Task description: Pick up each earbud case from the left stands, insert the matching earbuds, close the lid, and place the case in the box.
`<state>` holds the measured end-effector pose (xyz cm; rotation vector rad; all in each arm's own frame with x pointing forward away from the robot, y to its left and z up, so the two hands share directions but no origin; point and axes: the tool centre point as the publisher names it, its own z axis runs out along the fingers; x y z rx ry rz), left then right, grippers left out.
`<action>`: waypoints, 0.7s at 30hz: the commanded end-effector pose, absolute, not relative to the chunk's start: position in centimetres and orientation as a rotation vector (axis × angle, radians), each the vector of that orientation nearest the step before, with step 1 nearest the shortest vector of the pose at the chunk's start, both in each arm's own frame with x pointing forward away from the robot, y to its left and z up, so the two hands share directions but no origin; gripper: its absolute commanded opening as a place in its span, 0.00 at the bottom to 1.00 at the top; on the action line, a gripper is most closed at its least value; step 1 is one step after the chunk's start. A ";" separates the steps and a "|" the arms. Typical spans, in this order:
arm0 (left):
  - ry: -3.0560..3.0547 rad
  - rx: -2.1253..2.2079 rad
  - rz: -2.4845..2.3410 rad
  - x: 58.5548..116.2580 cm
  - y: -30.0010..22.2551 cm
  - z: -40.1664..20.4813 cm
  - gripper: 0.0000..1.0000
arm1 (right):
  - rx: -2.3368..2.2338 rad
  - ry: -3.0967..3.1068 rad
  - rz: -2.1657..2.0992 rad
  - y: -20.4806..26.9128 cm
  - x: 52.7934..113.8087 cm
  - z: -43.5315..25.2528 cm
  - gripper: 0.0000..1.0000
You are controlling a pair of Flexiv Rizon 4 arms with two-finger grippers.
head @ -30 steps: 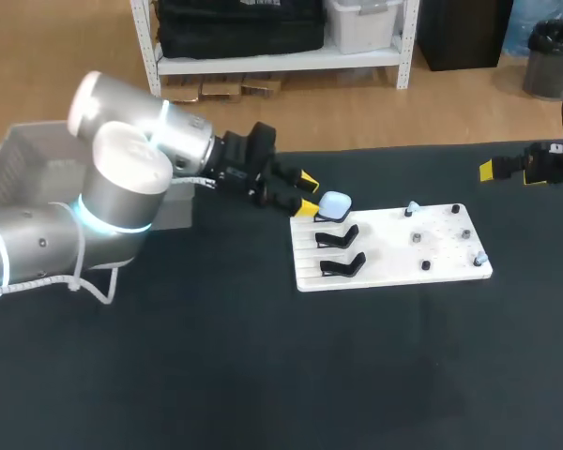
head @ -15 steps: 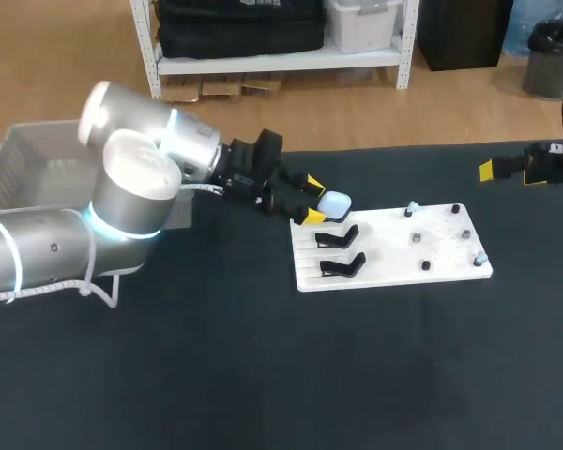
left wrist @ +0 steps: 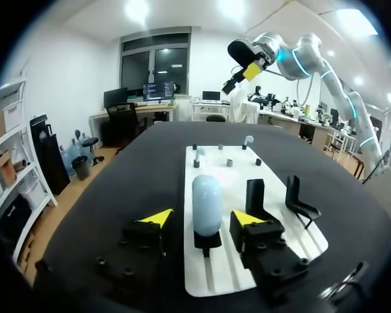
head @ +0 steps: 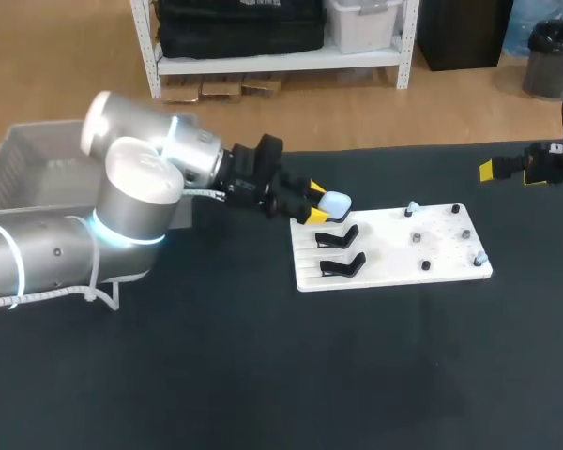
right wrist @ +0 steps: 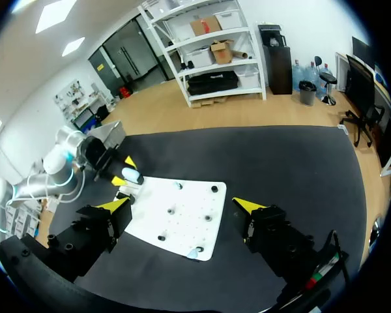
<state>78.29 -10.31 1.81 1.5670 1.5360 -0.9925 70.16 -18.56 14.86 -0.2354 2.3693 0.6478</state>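
1. The pale blue, smooth, rounded plastic earbud case (left wrist: 207,199) stands upright on a black angled stand (left wrist: 207,240). This stand sits at the far left corner of a flat white rectangular board (left wrist: 215,156).
2. Two empty black stands of the same bent shape (left wrist: 255,195) are mounted beside it on the board.
3. The board lies on the dark matte table (head: 263,375).
4. The left gripper (left wrist: 202,218) straddles the case. One yellow-tipped finger is on each side, and a gap shows at both sides, so the fingers are spread and grip nothing.
5. The right gripper (right wrist: 182,205) hangs over the far right of the table, well apart from the board. Its fingers are spread wide and hold nothing.
6. The grey lattice-walled box (head: 28,164) sits at the left edge of the table, behind the left arm.
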 end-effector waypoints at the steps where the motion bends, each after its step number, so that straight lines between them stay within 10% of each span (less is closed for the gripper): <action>1: 1.528 1.564 -0.997 78.4 -10.5 1.6 0.49 | -0.235 2.371 0.644 -18.5 70.1 14.9 1.00; 21: 1.541 1.531 -1.030 78.2 -11.3 1.3 0.47 | -0.235 2.371 0.644 -18.5 70.1 14.9 1.00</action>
